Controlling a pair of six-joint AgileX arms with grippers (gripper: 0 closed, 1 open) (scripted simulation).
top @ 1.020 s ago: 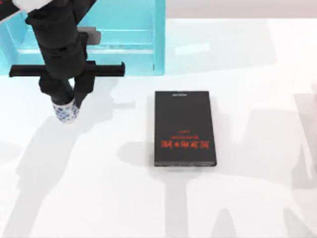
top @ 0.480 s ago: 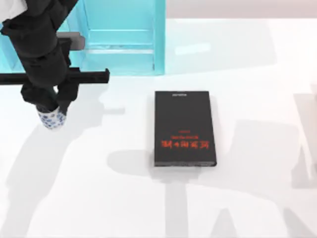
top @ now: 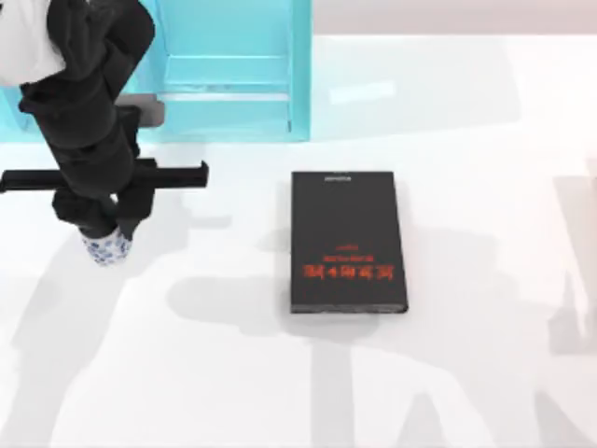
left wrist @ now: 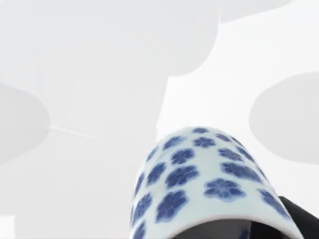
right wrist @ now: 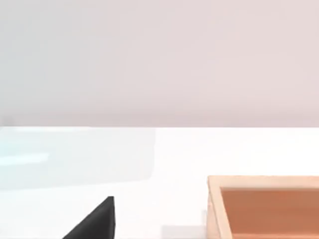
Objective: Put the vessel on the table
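The vessel (top: pixel 106 249), a small white cup with blue flowers, hangs from my left gripper (top: pixel 104 237), which is shut on it at the table's left side, just in front of the turquoise shelf. In the left wrist view the vessel (left wrist: pixel 199 181) is close up with the white table (left wrist: pixel 99 99) beyond it, and a dark fingertip (left wrist: pixel 301 219) shows at its rim. Whether the vessel touches the table (top: pixel 215 373) I cannot tell. My right arm is parked off the table's right side.
A black book (top: pixel 347 241) with red lettering lies flat at the table's middle, well right of the vessel. The turquoise shelf unit (top: pixel 229 75) stands at the back left. The right wrist view shows a wooden tray (right wrist: pixel 266 206) and my right gripper's dark fingertip.
My left gripper carried the vessel left, away from the book, then forward away from the shelf. The vessel looks smaller from above, so lower. The book has not moved.
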